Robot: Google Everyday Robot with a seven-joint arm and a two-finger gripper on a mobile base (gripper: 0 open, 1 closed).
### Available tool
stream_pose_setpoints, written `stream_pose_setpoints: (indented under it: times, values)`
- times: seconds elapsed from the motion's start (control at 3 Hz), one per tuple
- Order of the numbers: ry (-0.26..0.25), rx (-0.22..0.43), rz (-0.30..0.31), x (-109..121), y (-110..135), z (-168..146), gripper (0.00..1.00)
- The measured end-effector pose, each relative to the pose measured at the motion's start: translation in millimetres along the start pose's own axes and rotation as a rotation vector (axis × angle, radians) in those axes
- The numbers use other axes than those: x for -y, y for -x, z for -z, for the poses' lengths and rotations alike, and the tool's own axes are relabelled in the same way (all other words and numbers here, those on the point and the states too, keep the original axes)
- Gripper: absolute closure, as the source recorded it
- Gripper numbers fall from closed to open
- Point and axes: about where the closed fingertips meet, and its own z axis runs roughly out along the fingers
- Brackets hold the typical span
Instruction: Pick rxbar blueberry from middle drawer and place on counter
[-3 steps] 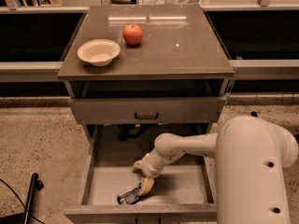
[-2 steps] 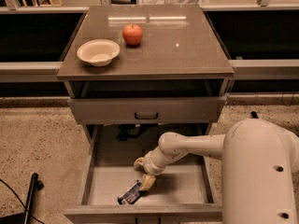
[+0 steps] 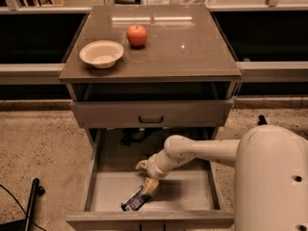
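Note:
The rxbar blueberry [image 3: 135, 200], a small dark shiny bar, lies at an angle on the floor of the open middle drawer [image 3: 192, 191], near its front edge. My gripper [image 3: 146, 176] reaches down into the drawer from the right, just above and behind the bar. Its pale fingers [image 3: 150, 185] stand apart, and the lower one touches the bar's far end. The bar rests on the drawer floor. The counter [image 3: 192, 47] is the glossy top of the cabinet above.
A white bowl [image 3: 101, 53] and a red apple [image 3: 137, 35] stand on the counter's left half. The drawer above [image 3: 150, 114] is closed. My white arm body [image 3: 269, 177] fills the lower right. A dark pole [image 3: 31, 201] lies on the floor at the left.
The gripper has barely moved and its lower finger still meets the bar's end. The bar has hardly moved.

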Motion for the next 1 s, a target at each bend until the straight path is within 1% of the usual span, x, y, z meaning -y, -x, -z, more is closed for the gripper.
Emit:
stream_pose_setpoints:
  times: [0.33,1.0]
  values:
    - [0.051,0.012,0.060,-13,11,-2,0.31]
    - [0.166,0.032,0.245,-44,30,-12,0.31]
